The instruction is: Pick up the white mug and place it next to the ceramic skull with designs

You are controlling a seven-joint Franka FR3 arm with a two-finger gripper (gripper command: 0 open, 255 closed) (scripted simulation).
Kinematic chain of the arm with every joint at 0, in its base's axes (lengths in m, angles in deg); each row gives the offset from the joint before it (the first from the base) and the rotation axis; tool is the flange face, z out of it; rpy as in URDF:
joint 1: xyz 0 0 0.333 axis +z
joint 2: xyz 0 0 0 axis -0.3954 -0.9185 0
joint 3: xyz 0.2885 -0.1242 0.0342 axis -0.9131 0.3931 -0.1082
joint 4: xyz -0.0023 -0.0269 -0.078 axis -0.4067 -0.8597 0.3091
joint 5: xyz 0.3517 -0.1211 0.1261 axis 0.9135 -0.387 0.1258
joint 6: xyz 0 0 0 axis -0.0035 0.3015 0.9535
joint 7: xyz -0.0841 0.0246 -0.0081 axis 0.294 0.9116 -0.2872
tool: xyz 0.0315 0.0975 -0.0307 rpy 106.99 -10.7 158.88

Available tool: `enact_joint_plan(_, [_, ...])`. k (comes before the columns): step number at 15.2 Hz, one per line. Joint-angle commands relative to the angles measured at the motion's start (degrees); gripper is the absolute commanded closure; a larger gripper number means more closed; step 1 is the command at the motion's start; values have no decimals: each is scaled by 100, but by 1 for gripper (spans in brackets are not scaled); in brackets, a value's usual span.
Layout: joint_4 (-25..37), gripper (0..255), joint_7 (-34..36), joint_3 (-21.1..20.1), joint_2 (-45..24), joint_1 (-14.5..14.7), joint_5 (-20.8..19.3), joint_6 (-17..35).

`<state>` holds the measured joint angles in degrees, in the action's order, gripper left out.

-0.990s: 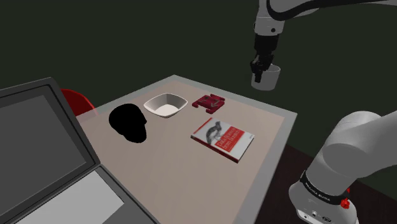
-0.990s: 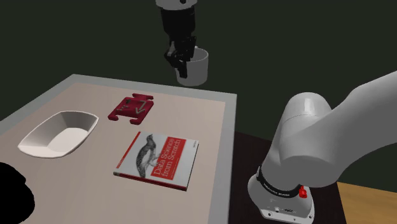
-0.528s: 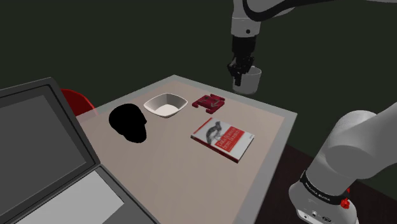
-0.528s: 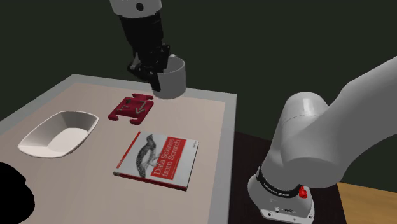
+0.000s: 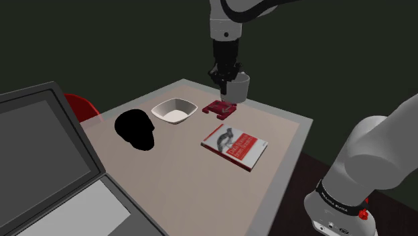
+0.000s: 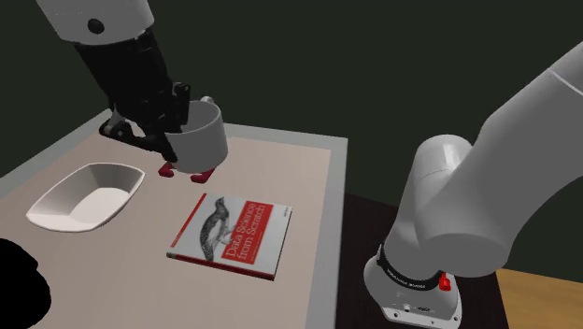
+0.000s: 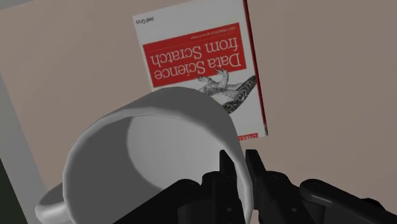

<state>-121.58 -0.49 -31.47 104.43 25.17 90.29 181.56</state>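
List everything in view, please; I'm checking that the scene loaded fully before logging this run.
mug: one, whitish grey, held in the air over the table, by the red flat object
skull: one, drawn solid black, on the table at the shoulder view's left
bowl: one, white, between skull and red flat object
red flat object: one, dark red, on the table
book: one, red and white cover, flat on the table
laptop: one, grey, open, shoulder view's lower left
table: one, beige top
arm: one, white
gripper: one, black, shut on the mug's wall
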Motion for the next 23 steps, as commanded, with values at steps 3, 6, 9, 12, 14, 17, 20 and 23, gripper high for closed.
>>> enact_joint_plan(3, [613,255,537,-370,-647,122,-32,26])
enact_joint_plan(6, [1165,255,945,-630,-1183,222,-135,-13])
enact_joint_plan(9, [1793,255,1361,-867,-1768,353,-306,-96])
enact_joint_plan(12, [2509,255,1777,-1066,-2407,537,-541,-238])
enact_joint_plan(14, [3049,255,2045,-1171,-2866,700,-730,-372])
enact_joint_plan(17, [3984,255,2416,-1280,-3611,1019,-1048,-650])
enact_joint_plan(20, [5147,255,2721,-1317,-4453,1455,-1398,-1051])
enact_joint_plan(23, [6815,255,2903,-1249,-5516,2085,-1785,-1689])
